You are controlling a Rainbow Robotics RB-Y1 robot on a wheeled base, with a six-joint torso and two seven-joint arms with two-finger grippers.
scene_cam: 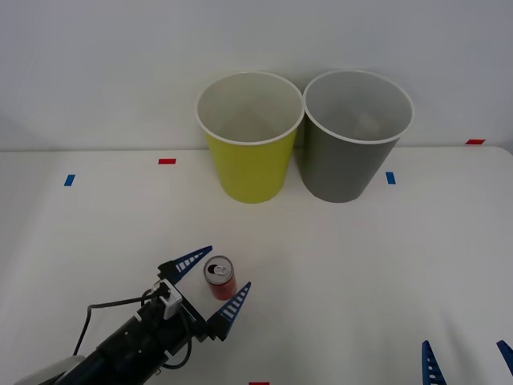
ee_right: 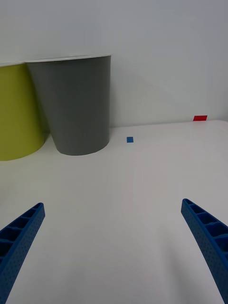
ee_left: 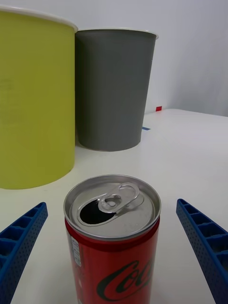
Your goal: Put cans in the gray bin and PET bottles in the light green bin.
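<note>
A small red can (scene_cam: 219,277) with a silver top and an opened pull tab stands upright on the white table, near the front left. My left gripper (scene_cam: 216,281) is open around it, one blue finger on each side, not touching. In the left wrist view the can (ee_left: 113,237) sits close between the fingers (ee_left: 21,237). The light green bin (scene_cam: 250,138) and the gray bin (scene_cam: 353,136) stand side by side at the back, both upright and open. My right gripper (scene_cam: 469,361) rests open at the front right corner, nothing between its fingers (ee_right: 204,237). No PET bottles are in view.
Small red and blue tape marks (scene_cam: 167,161) dot the table (scene_cam: 385,265). A white wall rises just behind the bins. The gray bin (ee_right: 76,104) and a blue marker (ee_right: 129,139) lie ahead of the right gripper.
</note>
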